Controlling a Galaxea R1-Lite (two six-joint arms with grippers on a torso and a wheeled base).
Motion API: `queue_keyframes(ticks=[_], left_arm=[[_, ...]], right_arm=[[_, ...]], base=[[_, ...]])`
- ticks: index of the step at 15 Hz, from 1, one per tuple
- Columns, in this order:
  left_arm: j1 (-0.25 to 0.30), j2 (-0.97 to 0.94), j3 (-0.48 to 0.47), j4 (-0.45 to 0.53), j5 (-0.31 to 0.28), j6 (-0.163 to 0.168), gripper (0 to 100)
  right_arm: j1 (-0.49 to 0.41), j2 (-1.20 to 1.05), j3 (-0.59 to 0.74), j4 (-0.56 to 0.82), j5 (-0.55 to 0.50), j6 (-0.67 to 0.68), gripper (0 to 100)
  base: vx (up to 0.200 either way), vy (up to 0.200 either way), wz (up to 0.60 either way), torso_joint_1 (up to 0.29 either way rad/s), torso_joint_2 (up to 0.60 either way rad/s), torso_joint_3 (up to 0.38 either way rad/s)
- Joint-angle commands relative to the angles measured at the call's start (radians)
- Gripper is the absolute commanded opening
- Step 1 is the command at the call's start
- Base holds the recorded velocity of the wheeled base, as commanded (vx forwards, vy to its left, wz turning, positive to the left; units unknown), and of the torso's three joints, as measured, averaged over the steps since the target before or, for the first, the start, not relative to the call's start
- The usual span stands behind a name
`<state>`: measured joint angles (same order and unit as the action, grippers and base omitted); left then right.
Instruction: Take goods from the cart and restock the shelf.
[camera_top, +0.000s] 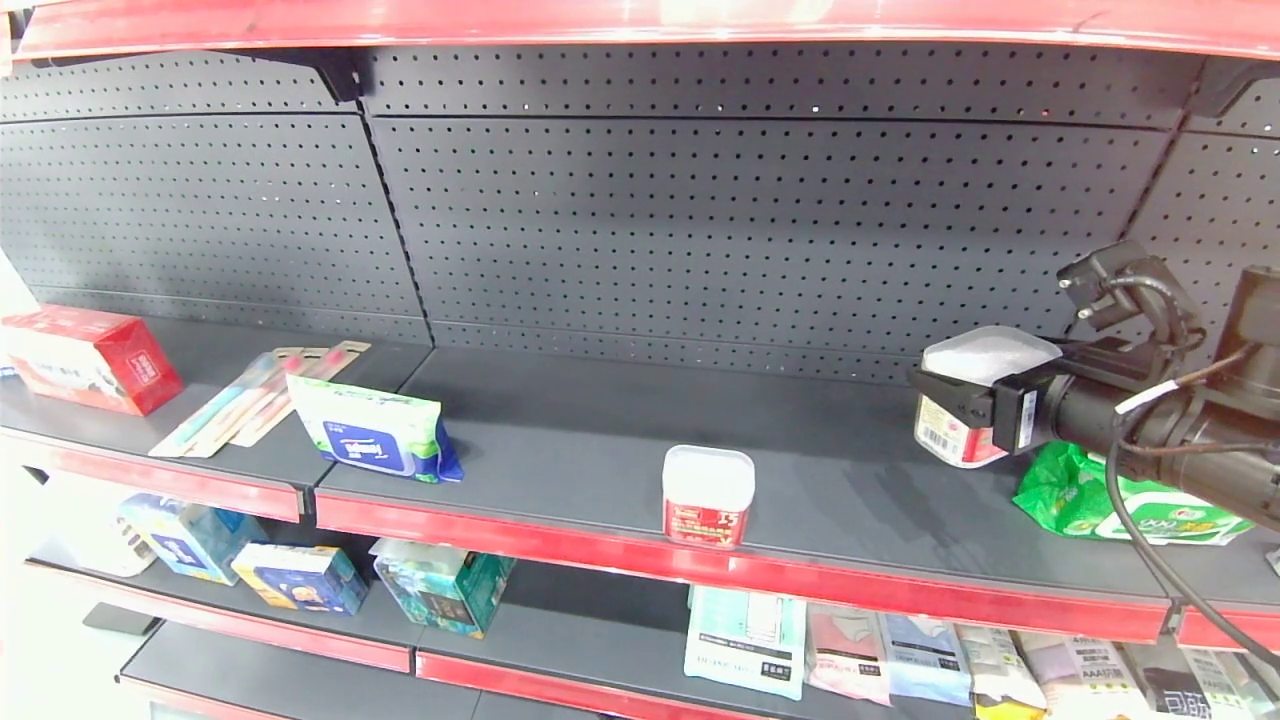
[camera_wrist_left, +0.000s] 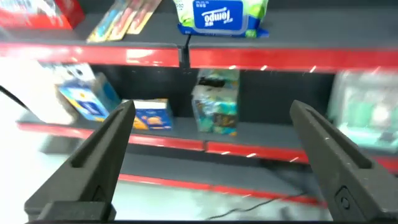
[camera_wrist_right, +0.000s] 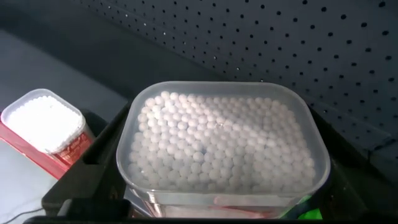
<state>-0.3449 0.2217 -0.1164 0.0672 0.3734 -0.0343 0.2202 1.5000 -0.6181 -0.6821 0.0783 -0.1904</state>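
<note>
The shelf (camera_top: 560, 430) carried an upright front tub of cotton swabs (camera_top: 706, 495) at its red lip, and everything else is placed from that tub. To its right and farther back, the right end effector (camera_top: 968, 405) pinched a second tub of cotton swabs (camera_top: 990, 352) by its sides. That tub was upright, with white tips showing through its top. It sat low over the shelf board, though whether its base touched could not be told. Below and to the left of the front tub, the left end effector (camera_wrist_left: 208, 124) hung with its fingers spread wide and nothing between them, facing the lower shelf. A red carton (camera_top: 90, 358) lay far to the left of the front tub. A green soft pack (camera_top: 1080, 495) lay to the right, under the right arm and just beside the held tub. A blue-and-white wipes pack (camera_top: 378, 430) lay to the left, with toothbrush packs (camera_top: 255, 395) just beyond it. The right arm was plainly the nearer one for the placing. Bare board lay between the two tubs, so the free spot was to the left of and slightly forward of the right end effector. The front tub's long side ran along the shelf lip, and a neat match would likely want the held tub turned the same way. Its present heading was hard to judge.
</note>
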Motion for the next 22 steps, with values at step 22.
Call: queue_keyframes(ticks=[22], left_arm=[[0.346, -0.222, 0.116, -0.069, -0.332, 0.04, 100]], right_arm=[[-0.016, -0.011, 0.015, 0.0, -0.002, 0.039, 0]], base=[[0.0, 0.0, 0.0, 0.0, 0.0, 0.0]])
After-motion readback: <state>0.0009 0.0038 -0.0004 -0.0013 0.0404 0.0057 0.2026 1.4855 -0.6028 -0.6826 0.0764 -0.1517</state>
